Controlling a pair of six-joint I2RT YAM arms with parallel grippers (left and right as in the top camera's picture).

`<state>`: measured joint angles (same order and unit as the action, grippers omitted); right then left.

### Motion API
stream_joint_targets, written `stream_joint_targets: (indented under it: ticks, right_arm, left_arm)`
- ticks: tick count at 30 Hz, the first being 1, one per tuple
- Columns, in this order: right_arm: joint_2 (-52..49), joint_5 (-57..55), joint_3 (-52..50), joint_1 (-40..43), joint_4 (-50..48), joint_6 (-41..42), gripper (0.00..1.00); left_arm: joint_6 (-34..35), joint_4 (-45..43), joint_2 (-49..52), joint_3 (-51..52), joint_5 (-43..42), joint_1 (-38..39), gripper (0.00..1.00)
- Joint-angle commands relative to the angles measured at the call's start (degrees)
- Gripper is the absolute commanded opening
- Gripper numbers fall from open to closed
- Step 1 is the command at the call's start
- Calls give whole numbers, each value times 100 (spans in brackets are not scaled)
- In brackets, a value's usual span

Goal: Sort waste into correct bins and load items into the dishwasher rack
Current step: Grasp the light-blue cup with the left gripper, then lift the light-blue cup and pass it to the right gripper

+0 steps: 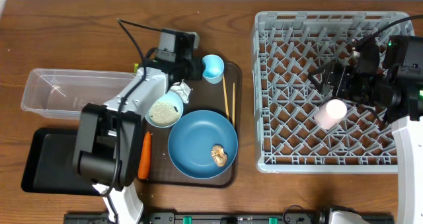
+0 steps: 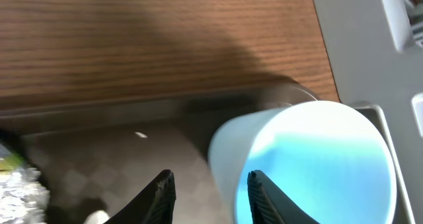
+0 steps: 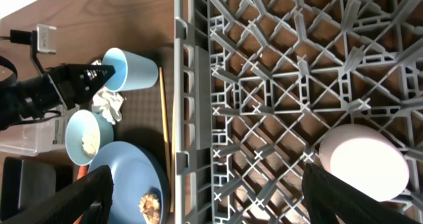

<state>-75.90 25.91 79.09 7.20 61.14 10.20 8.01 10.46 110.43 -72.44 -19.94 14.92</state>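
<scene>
The light-blue cup (image 1: 212, 68) sits at the far right corner of the dark-brown serving tray (image 1: 232, 171), and the left gripper (image 2: 211, 192) is at it. In the left wrist view the cup's mouth faces us and lies to the right of the fingers. Its near wall falls between them, with one finger (image 2: 262, 194) over the opening and the other outside. The jaws stand apart with nothing clamped, so we judge the coming move to be a close on that rim. We cannot tell whether the cup stands upright or leans. The chopsticks (image 1: 228, 97) lie just beside it, their long axis running toward the near edge of the table. The left arm is much the nearer. The right gripper (image 1: 334, 84) hangs spread open over the dishwasher rack (image 1: 260, 92), well apart from the tray, with the pink cup (image 1: 330, 113) resting in the rack beneath it. We can read no brand, label or writing anywhere, including on the snack wrapper (image 2: 8, 163) at the edge of the left wrist view.
</scene>
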Motion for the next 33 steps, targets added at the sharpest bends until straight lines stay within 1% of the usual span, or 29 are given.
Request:
stream_joint_targets:
  ticks: [1, 5, 9, 12, 15, 16, 17, 18, 20, 23, 27, 30, 32, 33]
  right_arm:
    - [-17, -20, 68, -42, 59, -63, 84]
    - [-17, -26, 68, -42, 136, -66, 84]
    - [-17, -42, 68, -42, 146, -66, 84]
    - [-17, -42, 68, -42, 149, -66, 84]
    - [-17, -42, 68, -42, 155, -66, 84]
    - [-17, -42, 68, -42, 157, -66, 83]
    - [-17, -42, 68, -42, 157, -66, 83]
    - [-17, -42, 68, -42, 155, -66, 83]
    - [-17, -42, 68, -42, 153, -66, 83]
    - [-17, -44, 68, -42, 136, -120, 83]
    - [-17, 35, 68, -44, 35, -415, 81]
    - [-17, 745, 68, -44, -61, -1110, 80]
    - [-17, 1499, 68, -44, -133, -1641, 80]
    - [-17, 2061, 68, -44, -181, -1987, 79]
  left_arm:
    - [90, 13, 81, -57, 437, 166, 38]
    - [90, 125, 81, -42, 828, 286, 38]
    - [90, 208, 81, -35, 957, 295, 37]
    - [90, 212, 81, -31, 981, 295, 27]
    - [105, 275, 81, -26, 994, 295, 23]
    - [120, 310, 81, -26, 992, 295, 19]
    - [133, 345, 81, -26, 994, 295, 8]
    - [138, 358, 76, -28, 992, 295, 6]
    - [267, 417, -13, -28, 962, 289, 6]
    - [267, 468, -352, -35, 509, 260, 6]
    - [267, 697, -1099, -35, -518, 138, 6]
    - [264, 1008, -1705, -35, -1663, -50, 6]
    - [267, 1167, -2048, -35, -2461, -192, 6]
    - [278, 1222, -2229, -35, -3012, -273, 6]
